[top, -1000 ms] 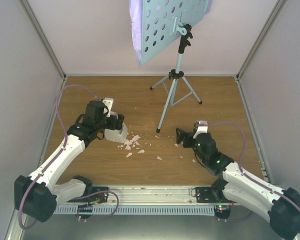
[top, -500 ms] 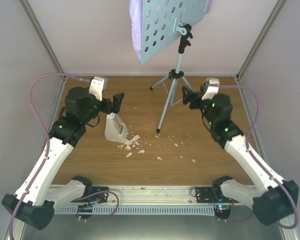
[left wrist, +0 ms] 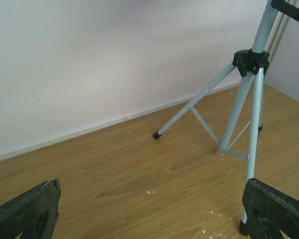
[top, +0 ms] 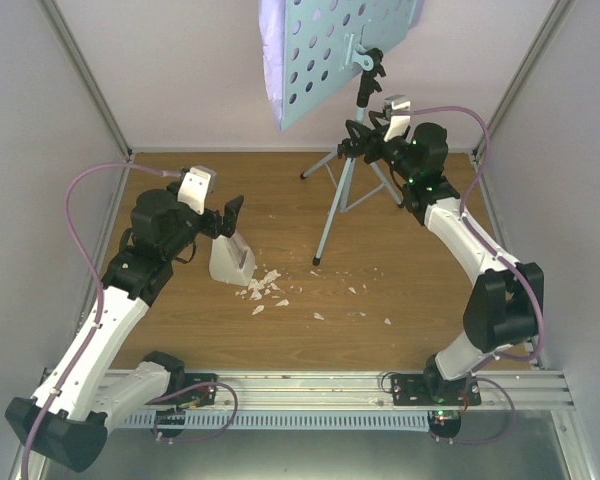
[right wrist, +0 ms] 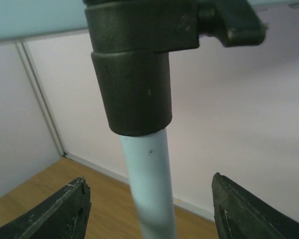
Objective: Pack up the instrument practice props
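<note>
The light-blue music stand (top: 353,135) rises at the back of the table, its perforated desk (top: 345,45) tilted at the top. Lilac sheet-music pages (top: 271,60) show along the desk's left edge. My right gripper (top: 359,141) is open, its fingers on either side of the stand's pole (right wrist: 148,184) just below a black collar (right wrist: 134,74), with gaps on both sides. The white metronome (top: 230,259) stands upright on the table. My left gripper (top: 230,214) hovers open just above it, holding nothing. In the left wrist view I see the tripod hub (left wrist: 250,61) and legs, not the metronome.
Small white crumbs (top: 264,289) lie scattered right of the metronome and toward the middle (top: 352,291). The stand's front leg foot (top: 317,262) rests near them. Pale walls close the table at the back and sides. A metal rail (top: 310,385) runs along the near edge.
My right arm rose from the table and swung back to the stand's pole, its jaws narrowing. My left gripper drew back from the metronome and lifted, leaving it standing.
</note>
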